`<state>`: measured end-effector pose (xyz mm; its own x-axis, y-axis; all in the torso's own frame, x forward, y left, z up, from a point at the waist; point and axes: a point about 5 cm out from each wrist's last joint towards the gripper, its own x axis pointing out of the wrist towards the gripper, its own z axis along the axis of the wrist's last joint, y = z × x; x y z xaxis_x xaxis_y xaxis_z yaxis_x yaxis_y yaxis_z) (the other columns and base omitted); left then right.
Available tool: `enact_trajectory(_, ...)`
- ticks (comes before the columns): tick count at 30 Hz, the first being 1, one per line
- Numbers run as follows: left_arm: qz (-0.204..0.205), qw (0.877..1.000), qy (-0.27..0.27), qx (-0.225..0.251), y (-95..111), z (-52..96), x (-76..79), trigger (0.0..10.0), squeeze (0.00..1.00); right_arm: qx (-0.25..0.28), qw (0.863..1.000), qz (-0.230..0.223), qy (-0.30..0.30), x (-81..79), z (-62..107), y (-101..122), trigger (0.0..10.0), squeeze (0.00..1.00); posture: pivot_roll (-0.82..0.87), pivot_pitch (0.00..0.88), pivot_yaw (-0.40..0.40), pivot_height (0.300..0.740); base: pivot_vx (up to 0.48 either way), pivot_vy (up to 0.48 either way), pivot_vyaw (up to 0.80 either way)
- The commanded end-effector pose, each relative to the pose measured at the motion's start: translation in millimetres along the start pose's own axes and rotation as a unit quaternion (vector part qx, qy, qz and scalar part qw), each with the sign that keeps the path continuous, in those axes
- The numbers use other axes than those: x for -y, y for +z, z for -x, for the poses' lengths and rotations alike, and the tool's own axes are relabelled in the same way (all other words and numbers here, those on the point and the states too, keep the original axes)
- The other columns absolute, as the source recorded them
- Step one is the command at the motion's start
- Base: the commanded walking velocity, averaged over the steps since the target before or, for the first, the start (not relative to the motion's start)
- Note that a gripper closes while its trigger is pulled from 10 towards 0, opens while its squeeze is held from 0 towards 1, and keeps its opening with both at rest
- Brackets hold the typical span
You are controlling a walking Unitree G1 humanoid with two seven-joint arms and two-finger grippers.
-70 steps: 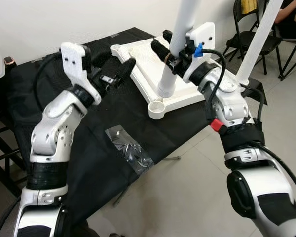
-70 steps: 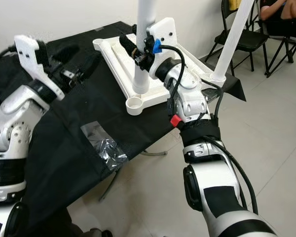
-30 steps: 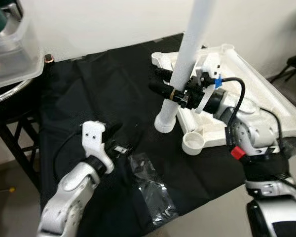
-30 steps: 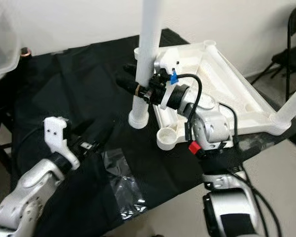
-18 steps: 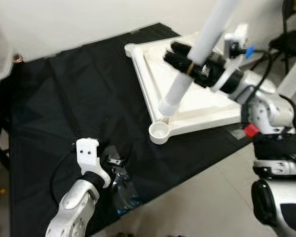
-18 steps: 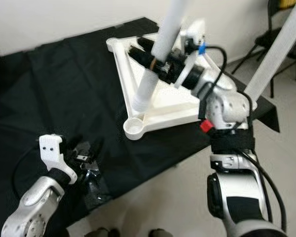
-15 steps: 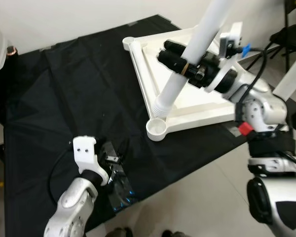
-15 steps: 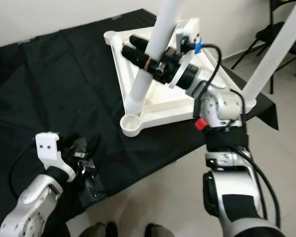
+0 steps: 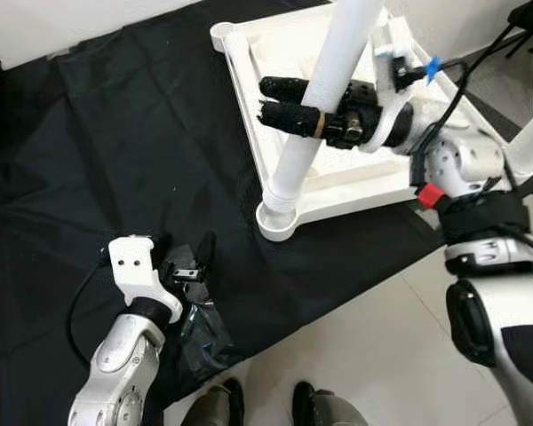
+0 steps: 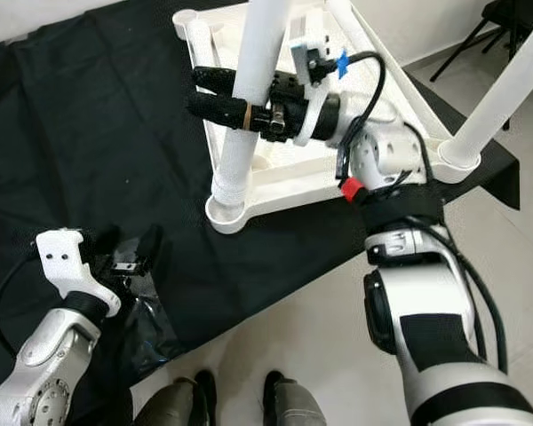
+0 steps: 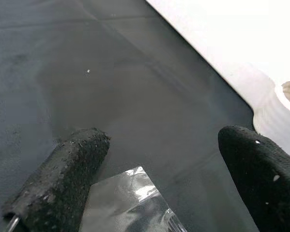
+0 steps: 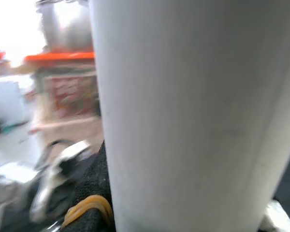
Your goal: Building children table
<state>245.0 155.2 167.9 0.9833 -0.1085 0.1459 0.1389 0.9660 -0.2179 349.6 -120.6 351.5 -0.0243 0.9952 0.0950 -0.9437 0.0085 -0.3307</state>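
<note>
Above the corner socket [image 9: 276, 221], right end effector [image 9: 280, 100] grips the table leg [image 9: 324, 98]; left end effector [image 9: 194, 259] rests open on the table.

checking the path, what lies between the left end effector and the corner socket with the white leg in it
Only bare black cloth lies between the left end effector and the corner socket, seen in the left eye view.

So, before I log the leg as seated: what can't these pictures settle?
- Socket, eye views: the white leg hides its inside, so seating depth is unknown.
- Leg's top: cut off by the frame edge.
- Right gripper: contact side hidden behind the leg.
- Plastic bag: contents too dark.
</note>
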Motion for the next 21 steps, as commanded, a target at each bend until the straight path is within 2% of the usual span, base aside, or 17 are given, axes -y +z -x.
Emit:
enact_trajectory(1,-0.002,1.0,0.011,-0.005,-2.6,3.8,-3.2,10.0,0.0,-0.024,0.999,-0.011,0.033,-3.6,-4.8,-5.3,10.0,0.0,0.02,0.365,0.014,0.74,0.0,0.0,0.0)
enact_trajectory(2,-0.001,1.0,0.012,-0.006,-3.7,3.1,-2.7,10.0,0.0,-0.037,0.996,-0.011,0.078,-7.8,-11.6,-0.7,10.0,0.0,0.02,0.363,0.011,0.74,0.0,0.0,0.0)
enact_trajectory(3,-0.001,1.0,0.012,-0.006,-3.7,3.1,-2.7,10.0,0.0,-0.037,0.996,-0.011,0.078,-7.8,-11.6,-0.7,10.0,0.0,0.02,0.363,0.011,0.74,0.0,0.0,0.0)
enact_trajectory(5,-0.003,1.0,0.01,-0.006,-5.1,1.6,-1.1,10.0,0.0,-0.059,0.99,-0.006,0.13,-9.9,-27.1,0.8,10.0,0.0,0.01,0.36,-0.005,0.74,0.0,0.0,0.0)
enact_trajectory(8,-0.004,1.0,0.01,-0.005,-5.3,1.1,-0.4,10.0,0.0,-0.061,0.989,-0.003,0.135,-8.5,-31.7,0.5,10.0,0.0,0.01,0.36,-0.007,0.74,0.0,0.0,0.0)
enact_trajectory(14,-0.003,1.0,0.01,-0.001,-5.0,0.2,4.0,10.0,0.0,-0.054,0.988,-0.001,0.145,2.3,-58.4,6.6,10.0,0.0,0.0,0.368,-0.034,0.74,0.0,0.0,0.0)
enact_trajectory(21,0.003,1.0,0.013,0.006,-3.5,1.6,5.4,10.0,0.0,-0.061,0.987,0.002,0.149,5.2,-70.0,7.2,10.0,0.0,-0.01,0.378,-0.044,0.74,0.0,0.0,0.0)
